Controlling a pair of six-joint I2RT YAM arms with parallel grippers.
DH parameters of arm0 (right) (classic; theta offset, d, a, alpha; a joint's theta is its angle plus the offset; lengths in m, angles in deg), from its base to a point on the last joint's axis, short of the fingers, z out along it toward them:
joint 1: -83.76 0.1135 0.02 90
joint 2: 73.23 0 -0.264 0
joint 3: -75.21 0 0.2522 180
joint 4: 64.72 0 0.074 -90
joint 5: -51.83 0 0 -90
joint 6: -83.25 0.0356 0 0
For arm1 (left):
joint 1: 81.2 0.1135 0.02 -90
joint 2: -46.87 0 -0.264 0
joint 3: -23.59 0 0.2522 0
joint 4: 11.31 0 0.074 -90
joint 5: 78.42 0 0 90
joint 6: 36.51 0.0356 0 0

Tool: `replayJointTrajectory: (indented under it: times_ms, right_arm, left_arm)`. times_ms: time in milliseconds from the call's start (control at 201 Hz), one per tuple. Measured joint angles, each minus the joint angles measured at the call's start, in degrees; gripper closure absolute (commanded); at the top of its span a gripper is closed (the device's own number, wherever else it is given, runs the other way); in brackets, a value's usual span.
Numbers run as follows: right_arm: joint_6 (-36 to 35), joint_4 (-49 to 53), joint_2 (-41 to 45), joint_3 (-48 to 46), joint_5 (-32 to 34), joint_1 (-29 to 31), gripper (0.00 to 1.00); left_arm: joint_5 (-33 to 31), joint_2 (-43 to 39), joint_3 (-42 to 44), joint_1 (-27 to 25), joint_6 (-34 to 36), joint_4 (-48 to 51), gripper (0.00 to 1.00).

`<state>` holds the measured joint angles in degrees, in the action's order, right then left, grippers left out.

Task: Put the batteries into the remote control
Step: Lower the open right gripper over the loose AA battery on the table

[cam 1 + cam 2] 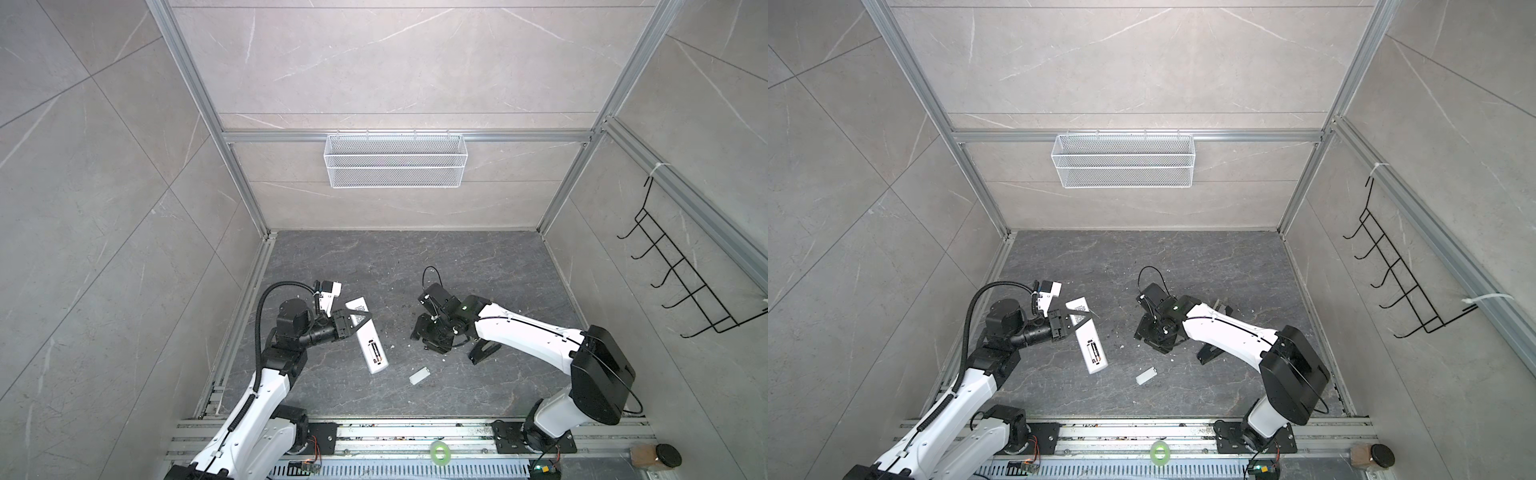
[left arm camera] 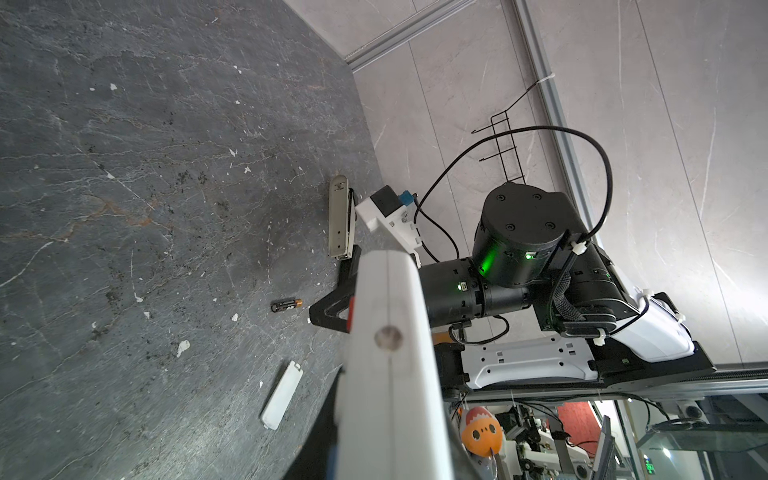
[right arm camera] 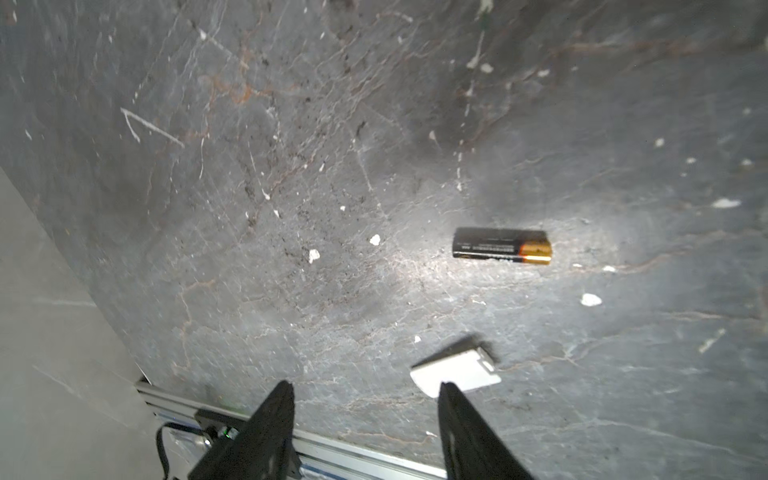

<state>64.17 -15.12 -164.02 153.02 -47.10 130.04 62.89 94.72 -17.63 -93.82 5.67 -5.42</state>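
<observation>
The remote control (image 1: 368, 336) is a long white bar, back side up, angled across the left of the dark floor. Its open compartment (image 1: 376, 351) shows one dark, gold-ended battery inside. My left gripper (image 1: 360, 319) is shut on the remote's far half. In the left wrist view the remote (image 2: 386, 353) fills the foreground and hides the jaws. A second battery (image 3: 502, 246) lies loose on the floor, also seen in the left wrist view (image 2: 286, 306). My right gripper (image 3: 365, 395) hovers open above the floor, pointing down, with the battery ahead of its fingers and nothing between them.
The loose white cover (image 1: 419, 375) lies on the floor near my right gripper, partly behind one finger (image 3: 453, 411). White crumbs dot the floor. A wire basket (image 1: 395, 160) hangs on the back wall and a black hook rack (image 1: 681, 266) on the right wall.
</observation>
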Motion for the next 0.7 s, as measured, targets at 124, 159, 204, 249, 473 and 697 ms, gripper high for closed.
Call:
replayJointTrajectory:
  times_ms: [124,159,204,249,473,697]
  right_arm:
    - [7.76,0.31,-0.02,0.00,2.45,0.00,0.43]
    - [9.70,0.31,-0.13,0.00,3.02,0.00,0.43]
    - [12.00,0.31,-0.44,0.00,3.63,0.04,0.43]
    - [13.70,0.35,-1.11,0.02,4.09,0.07,0.44]
    - [19.23,2.45,-7.82,1.29,5.40,0.22,0.50]
    - [23.67,1.81,-8.55,-0.22,7.06,0.22,0.51]
  left_arm:
    - [0.02,-0.74,0.00,0.00,-0.15,-0.24,1.00]
    - [0.02,-0.96,0.00,0.00,-0.15,-0.31,1.00]
    - [0.02,-1.27,0.00,-0.04,-0.17,-0.33,1.00]
    - [0.02,-1.60,0.00,-0.07,-0.15,-0.35,1.00]
    - [0.02,-2.16,0.00,-0.66,-0.15,-0.37,1.00]
    - [0.00,-2.21,0.00,-0.92,-0.13,-0.37,1.00]
